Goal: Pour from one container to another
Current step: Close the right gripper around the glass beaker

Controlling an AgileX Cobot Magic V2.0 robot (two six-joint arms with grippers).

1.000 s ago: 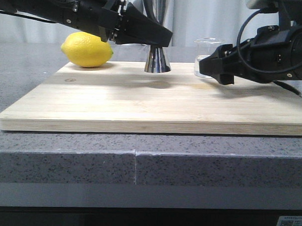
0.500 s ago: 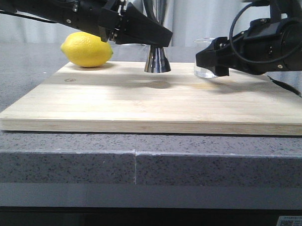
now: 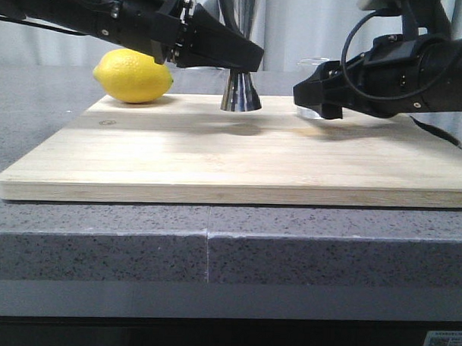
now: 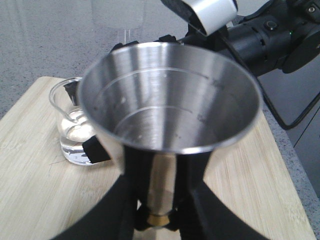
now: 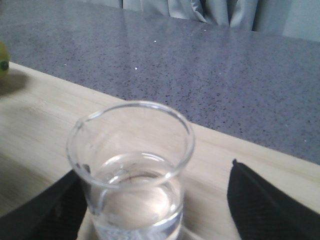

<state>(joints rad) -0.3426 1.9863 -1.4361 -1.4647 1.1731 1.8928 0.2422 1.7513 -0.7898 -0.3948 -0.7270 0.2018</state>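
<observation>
The steel jigger (image 3: 240,93) is held upright a little above the wooden board (image 3: 216,153), toward the back middle. My left gripper (image 3: 247,63) is shut on its narrow gold waist (image 4: 160,218), and the wide empty upper cup (image 4: 170,95) fills the left wrist view. The clear glass beaker (image 5: 132,175), about a third full of clear liquid, stands on the board to the jigger's right. My right gripper (image 5: 155,212) is open around it, with one finger (image 5: 52,212) close against the glass and the other finger (image 5: 260,205) well apart. In the front view the right gripper (image 3: 318,99) hides most of the beaker (image 3: 314,63).
A yellow lemon (image 3: 133,76) lies at the board's back left corner. The board rests on a grey speckled countertop (image 3: 99,244). Curtains hang behind the table. The right arm's cable (image 3: 357,41) loops above its gripper.
My right gripper has moved left and slightly up, closing in around the beaker and hiding more of it in the front view. The left arm and jigger have stayed still.
</observation>
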